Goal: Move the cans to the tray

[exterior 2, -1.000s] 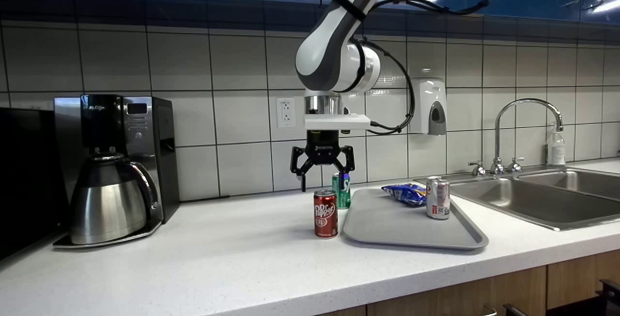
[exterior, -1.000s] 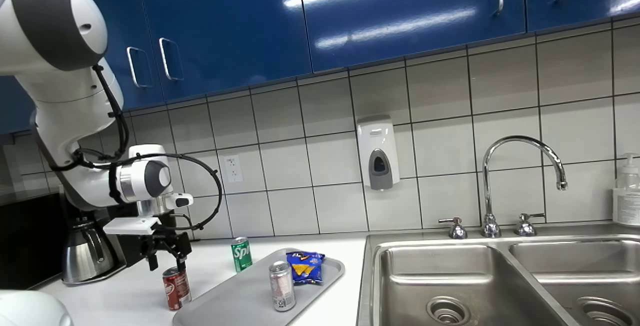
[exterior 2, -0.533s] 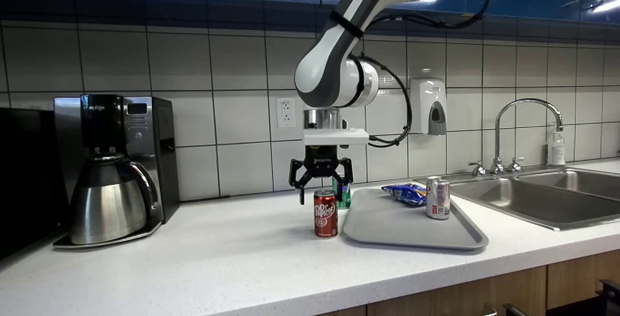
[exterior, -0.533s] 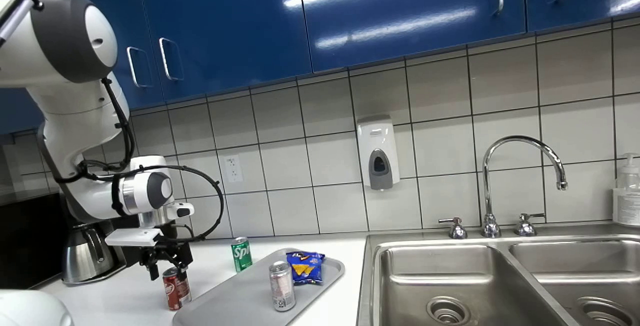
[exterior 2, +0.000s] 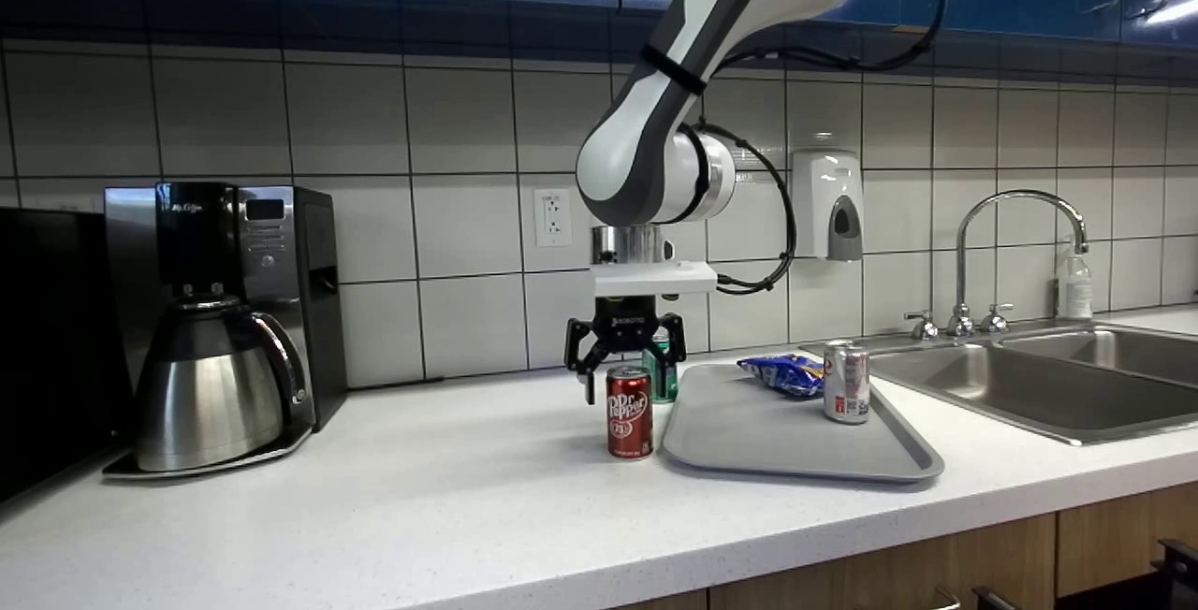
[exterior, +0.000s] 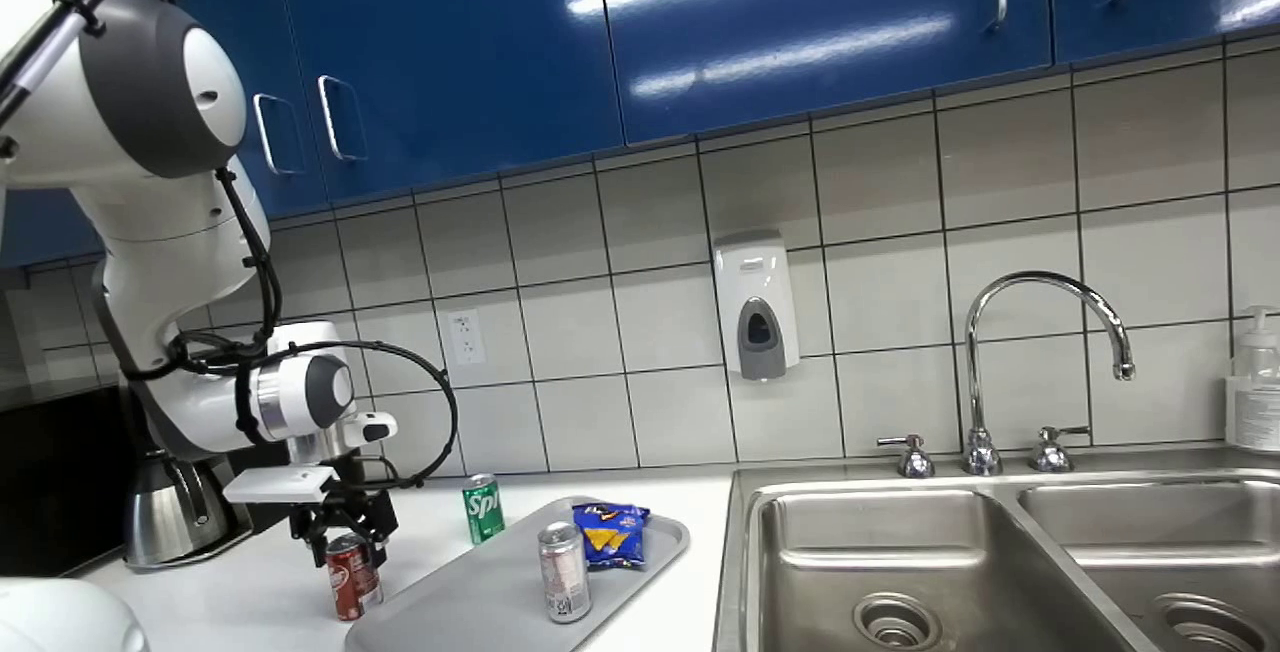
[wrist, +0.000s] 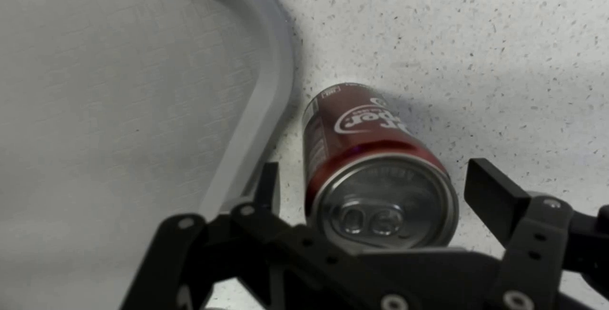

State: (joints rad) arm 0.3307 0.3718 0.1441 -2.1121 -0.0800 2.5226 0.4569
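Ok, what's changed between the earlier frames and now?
The arm has come down, bringing its jaws lower over the red can; they stand open, one on each side of its top, gaps showing in the wrist view. Nothing was gripped or let go. The red can, green can, silver can, packet and tray stayed put.

A kitchen was indicated by the double-basin sink (exterior: 1066, 564), gooseneck faucet (exterior: 975, 382), blue wall cabinets (exterior: 460, 52) and coffee maker (exterior 2: 201, 250).
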